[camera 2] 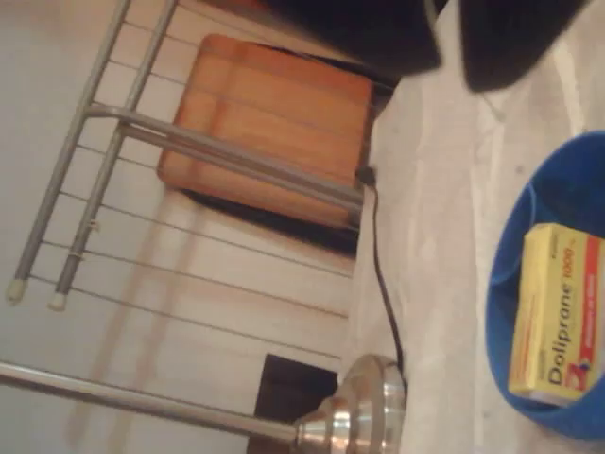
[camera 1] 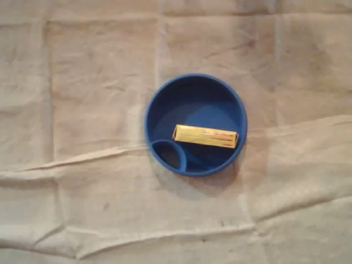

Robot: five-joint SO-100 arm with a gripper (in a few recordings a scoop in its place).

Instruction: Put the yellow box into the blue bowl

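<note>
In the overhead view the blue bowl (camera 1: 149, 113) sits mid-table on the cloth. The yellow box (camera 1: 205, 136) stands on its long narrow side inside the bowl, in its large section, long side running left to right. In the wrist view the same bowl (camera 2: 553, 184) shows at the right edge with the yellow box (camera 2: 558, 312) resting in it, its red lettering visible. My gripper (camera 2: 451, 74) appears as two dark blurred fingers at the top of the wrist view, away from the bowl. A narrow gap separates the tips and nothing is held between them.
A wrinkled beige cloth (camera 1: 82, 110) covers the table. The bowl has a small oval compartment (camera 1: 168, 155) at its lower left. Beyond the table edge in the wrist view are a metal rack (camera 2: 189, 142), a wooden board (camera 2: 265, 113), a black cable (camera 2: 383, 284) and a metal base (camera 2: 364, 411).
</note>
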